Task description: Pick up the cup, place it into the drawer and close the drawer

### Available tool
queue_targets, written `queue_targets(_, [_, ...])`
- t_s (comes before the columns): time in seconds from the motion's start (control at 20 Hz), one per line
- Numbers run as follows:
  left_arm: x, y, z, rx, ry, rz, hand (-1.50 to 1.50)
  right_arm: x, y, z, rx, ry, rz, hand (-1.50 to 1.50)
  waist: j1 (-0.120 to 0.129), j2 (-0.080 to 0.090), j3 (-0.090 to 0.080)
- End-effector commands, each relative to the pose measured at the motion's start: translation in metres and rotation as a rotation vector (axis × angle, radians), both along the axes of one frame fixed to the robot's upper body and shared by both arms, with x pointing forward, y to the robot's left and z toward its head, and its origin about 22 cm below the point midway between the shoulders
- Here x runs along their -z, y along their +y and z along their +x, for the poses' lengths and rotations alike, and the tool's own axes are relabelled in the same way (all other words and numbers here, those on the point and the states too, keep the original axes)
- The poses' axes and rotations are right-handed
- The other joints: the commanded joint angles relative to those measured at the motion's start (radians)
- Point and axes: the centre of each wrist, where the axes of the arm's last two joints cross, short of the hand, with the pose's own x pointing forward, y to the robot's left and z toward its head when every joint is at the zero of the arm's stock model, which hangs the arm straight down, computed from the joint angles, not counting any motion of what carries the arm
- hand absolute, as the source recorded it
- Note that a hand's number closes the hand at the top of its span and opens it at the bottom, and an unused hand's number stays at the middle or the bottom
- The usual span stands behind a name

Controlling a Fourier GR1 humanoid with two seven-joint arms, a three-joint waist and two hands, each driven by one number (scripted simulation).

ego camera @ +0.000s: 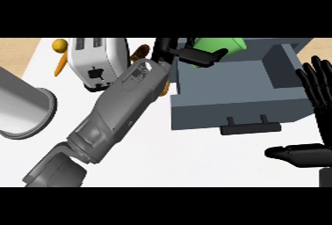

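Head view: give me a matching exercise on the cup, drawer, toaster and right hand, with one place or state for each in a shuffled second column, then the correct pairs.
Things:
1. cup
2. drawer
3. toaster
4. right hand

Places or states:
A. open and resting at the view's right edge, fingers up
B. pulled open, its handle towards the robot
C. green, held by the left hand over the drawer's far end
D. white, standing at the counter's far left

Pairs: 1-C, 2-B, 3-D, 4-A
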Motion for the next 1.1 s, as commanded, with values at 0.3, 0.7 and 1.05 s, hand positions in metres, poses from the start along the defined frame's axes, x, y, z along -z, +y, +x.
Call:
queue_targets(0.3, [0.020, -0.008, -0.006, -0.018, 0.060, 0.194, -1.50, 0.004, -0.003, -0.003, -0.014, -0.003, -0.010, -1.50, -0.029, 0.006, 0.001])
queue_targets(0.7, [0.025, -0.019, -0.018, -0.060, 0.037, 0.219, -1.50, 0.000, 0.013, 0.004, -0.056, -0.010, 0.010, -1.50, -0.033, 0.007, 0.000])
queue_targets(1.05, [-0.010, -0.037, -0.022, -0.012, -0.059, 0.072, -1.50, 0.001, 0.007, -0.012, -0.202, 0.021, 0.133, 1.50, -0.001, -0.007, 0.000])
